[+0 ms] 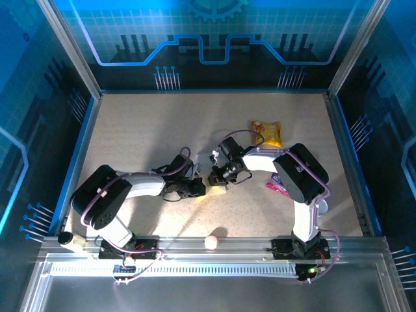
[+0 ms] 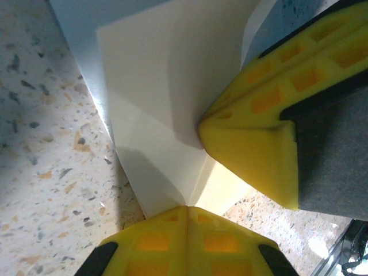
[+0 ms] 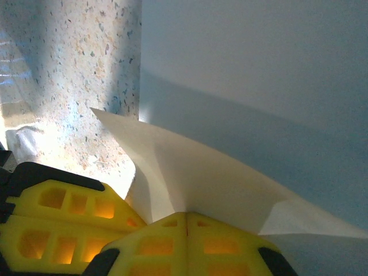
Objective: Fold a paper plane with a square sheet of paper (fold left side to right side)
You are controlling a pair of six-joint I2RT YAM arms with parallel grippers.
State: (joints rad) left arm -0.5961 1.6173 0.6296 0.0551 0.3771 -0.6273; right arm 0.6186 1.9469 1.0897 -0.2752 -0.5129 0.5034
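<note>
Now, left tool (image 2: 187, 211) & right tool (image 3: 187, 217) both clenched on the creased sheet of paper (image 2: 155, 98), mid surface (image 1: 143, 130); wrist cams give folds, top cam gives yellow snack pkt (image 1: 267, 133) at 2 o'clock.

Black-and-white arms (image 1: 146, 185), looping purple cables (image 1: 242, 132), yellow jaws with square recessed pockets.

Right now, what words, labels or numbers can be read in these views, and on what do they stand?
Yellow snack packet: print too small to read.
Pink wrapper: print too small to read.
White paper: blank.
No text is legible anywhere.
</note>
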